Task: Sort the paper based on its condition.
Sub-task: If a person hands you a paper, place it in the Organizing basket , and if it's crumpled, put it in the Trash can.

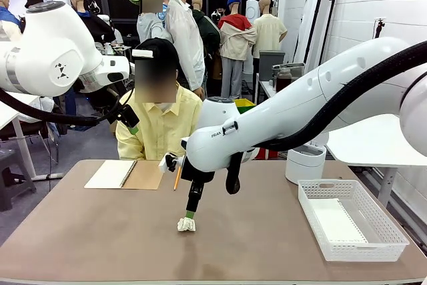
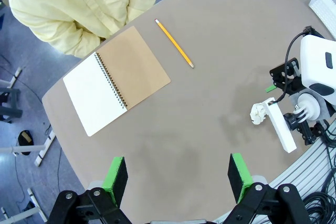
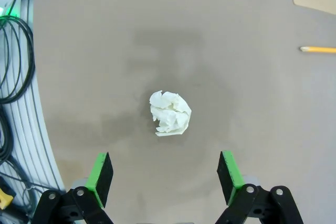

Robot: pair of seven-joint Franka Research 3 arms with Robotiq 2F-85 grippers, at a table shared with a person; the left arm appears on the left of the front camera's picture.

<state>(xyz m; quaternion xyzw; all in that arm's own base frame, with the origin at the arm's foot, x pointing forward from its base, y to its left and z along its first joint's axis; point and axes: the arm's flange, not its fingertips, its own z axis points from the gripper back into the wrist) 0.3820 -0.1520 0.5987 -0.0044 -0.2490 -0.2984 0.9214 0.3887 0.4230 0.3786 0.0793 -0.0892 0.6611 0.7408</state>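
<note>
A crumpled ball of white paper (image 1: 186,224) (image 3: 169,113) lies on the brown table, near the middle front. My right gripper (image 1: 190,213) (image 3: 165,176) hangs straight above the ball, pointing down. It is open, its green pads (image 3: 101,177) are still above the ball, and nothing is between them. My left gripper (image 2: 177,178) is held high over the table's left side, open and empty. From there the paper ball (image 2: 259,113) shows far to the right. A flat white sheet (image 1: 337,221) lies in the white basket (image 1: 389,231).
An open spiral notebook (image 1: 125,174) (image 2: 115,80) and a yellow pencil (image 1: 177,177) (image 2: 175,43) lie at the far left-centre in front of a seated person in a yellow shirt. A white round container (image 1: 305,163) stands behind the basket at the right.
</note>
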